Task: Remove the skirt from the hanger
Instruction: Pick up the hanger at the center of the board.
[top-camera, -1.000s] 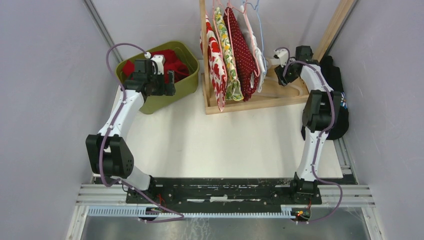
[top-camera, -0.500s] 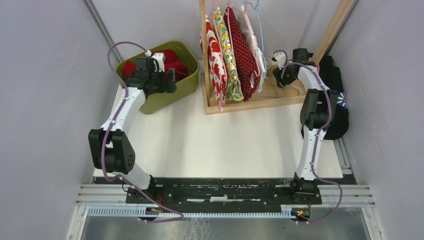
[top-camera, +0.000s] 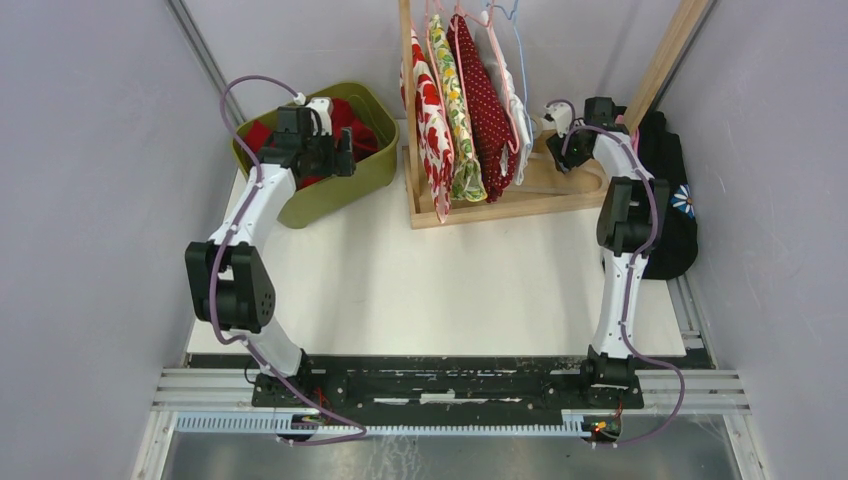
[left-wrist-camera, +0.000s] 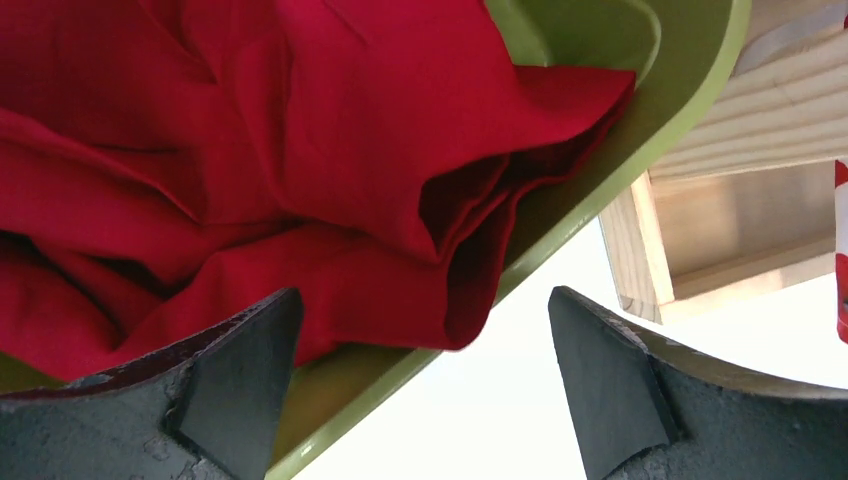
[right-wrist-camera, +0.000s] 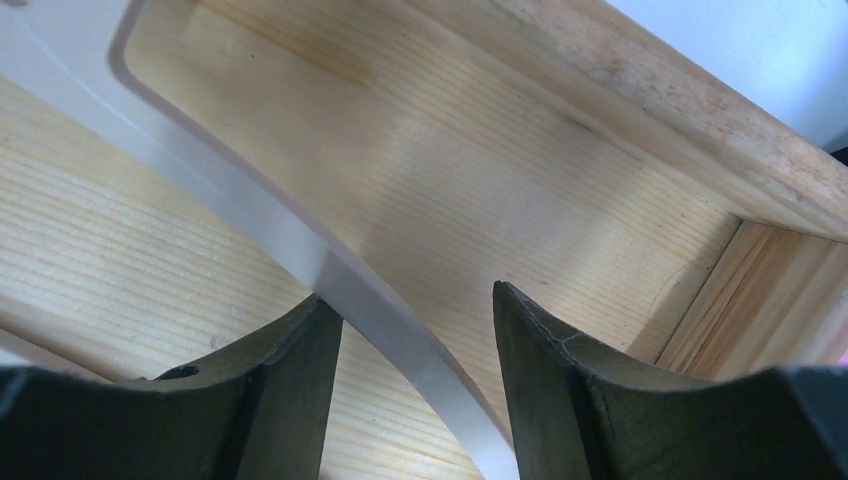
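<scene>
Left pincer (left-wrist-camera: 422, 300) wide open over green bin (left-wrist-camera: 690, 80) — red skirt (left-wrist-camera: 300, 150) crumpled inside.
Right pincer (right-wrist-camera: 412, 293), I note, also open; white hanger (right-wrist-camera: 250, 215) passes between its jaws, wooden rack base (right-wrist-camera: 500, 180) behind it.

The left arm reaches farther back. Its elbow rises and draws in, and the left gripper (left-wrist-camera: 420, 300) moves from the near rim of the green bin (top-camera: 330, 190) to a spot deeper over it, above the red cloth (top-camera: 345, 115). The right arm straightens a little and its elbow pulls left. More of the daisy on the black cloth (top-camera: 680, 235) beside it now shows.
</scene>
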